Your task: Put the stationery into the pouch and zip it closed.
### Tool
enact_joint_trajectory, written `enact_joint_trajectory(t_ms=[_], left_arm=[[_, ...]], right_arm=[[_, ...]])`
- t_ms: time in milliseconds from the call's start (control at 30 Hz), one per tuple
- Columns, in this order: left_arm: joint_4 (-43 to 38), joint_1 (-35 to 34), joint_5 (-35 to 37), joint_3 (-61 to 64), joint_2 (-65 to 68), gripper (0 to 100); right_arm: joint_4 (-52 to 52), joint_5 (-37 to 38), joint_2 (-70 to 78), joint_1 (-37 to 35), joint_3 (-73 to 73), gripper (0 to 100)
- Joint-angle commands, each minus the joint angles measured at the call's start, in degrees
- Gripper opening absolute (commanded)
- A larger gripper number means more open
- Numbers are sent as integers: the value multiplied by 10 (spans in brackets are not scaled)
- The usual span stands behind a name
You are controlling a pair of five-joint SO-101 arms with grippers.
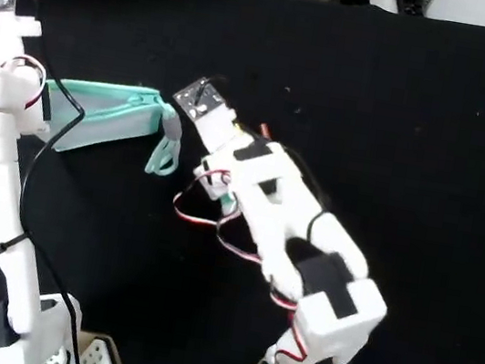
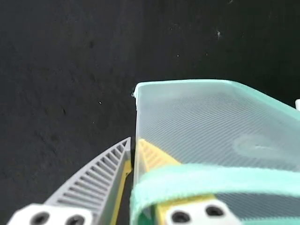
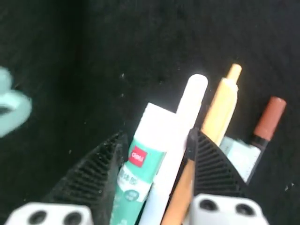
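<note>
I am keeping the left tool clenched on the wall of the translucent teal zip pouch, which is lying at the left of the black counter. The right tool is sitting around the white glue stick with the green label and the white pen; I cannot tell whether it is gripping. The orange pen and brown marker are lying just beside. Taking 2 items together is risking a slip, I am judging, so I am planning a slow squeeze and a level lift.
</note>
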Motion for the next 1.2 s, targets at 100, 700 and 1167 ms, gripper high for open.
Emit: enact_joint_trajectory(t_ms=[100,700,1167], left_arm=[[-4,-5,-3,3,3,30],[-5,-5,-3,4,3,30],[-4,-5,-4,4,3,30]], right_arm=[[24,46,7,-9,-23,83],[55,50,-182,-54,146,111],[8,50,-146,-55,130,155]])
